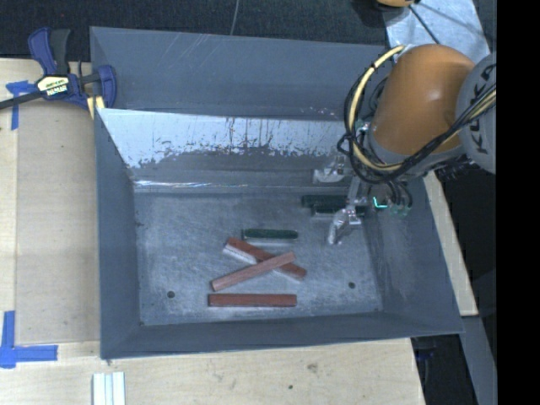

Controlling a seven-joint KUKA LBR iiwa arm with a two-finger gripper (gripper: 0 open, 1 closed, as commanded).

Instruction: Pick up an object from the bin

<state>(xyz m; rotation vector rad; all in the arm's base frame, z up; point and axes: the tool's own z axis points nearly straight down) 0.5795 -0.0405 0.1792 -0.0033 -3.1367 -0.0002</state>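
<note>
My gripper hangs over the right part of the bin floor, close to the right wall, open. One metal fingertip points toward the back wall and the other fingertip toward the front, with nothing held between them. A dark green stick lies flat just left of the nearer fingertip, apart from it. Below it, two reddish-brown sticks cross each other: a long one and a shorter one.
Another reddish-brown stick lies flat near the bin's front wall. The arm with its orange cover and cables comes in over the right rim. Bare bin floor stretches to the left of the sticks.
</note>
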